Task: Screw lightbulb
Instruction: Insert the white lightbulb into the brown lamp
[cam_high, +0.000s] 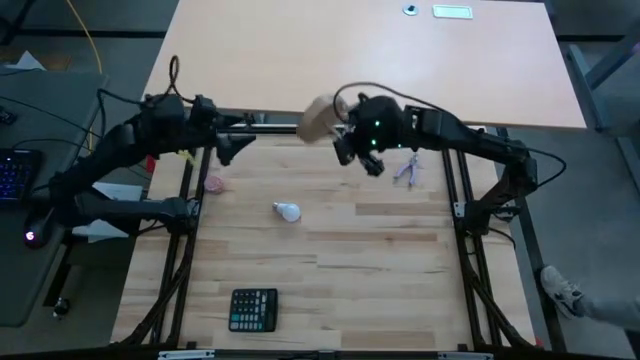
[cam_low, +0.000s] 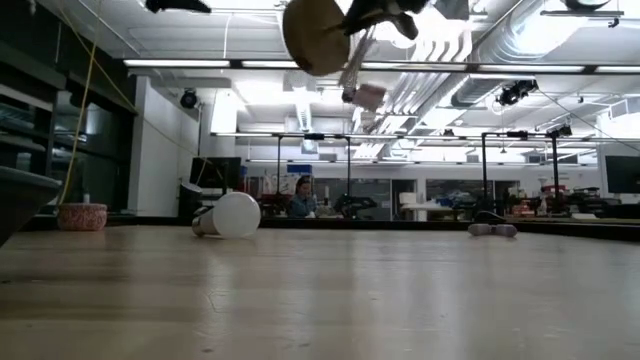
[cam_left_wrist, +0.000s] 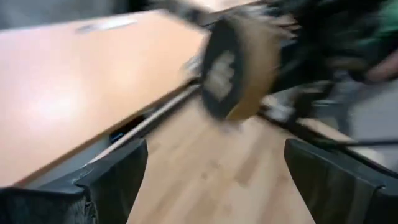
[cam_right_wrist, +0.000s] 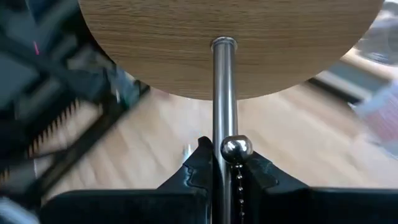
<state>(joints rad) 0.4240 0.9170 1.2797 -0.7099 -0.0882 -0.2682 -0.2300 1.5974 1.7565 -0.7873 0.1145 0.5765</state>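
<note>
The lightbulb (cam_high: 288, 211) is seen lying on its side on the wooden table (cam_high: 380, 270), left of centre, untouched, well apart from both grippers; in the low view it shows as a white globe (cam_low: 229, 215) resting on the tabletop. The right gripper (cam_high: 350, 143) is held above the far part of the table, fingers pressed together on a slim metal rod (cam_right_wrist: 222, 106); the rod is fixed to a round wooden disc (cam_high: 320, 119), which is carried clear of the surface and tilted; a small bead chain (cam_right_wrist: 237, 180) hangs beside the rod. The left gripper (cam_high: 228, 150) is raised at far left, fingers (cam_left_wrist: 118, 177) spread wide, nothing between them, facing the disc. A black calculator (cam_high: 253, 309) lies at the near edge; a small pinkish object (cam_high: 214, 184) lies near the left frame.
</note>
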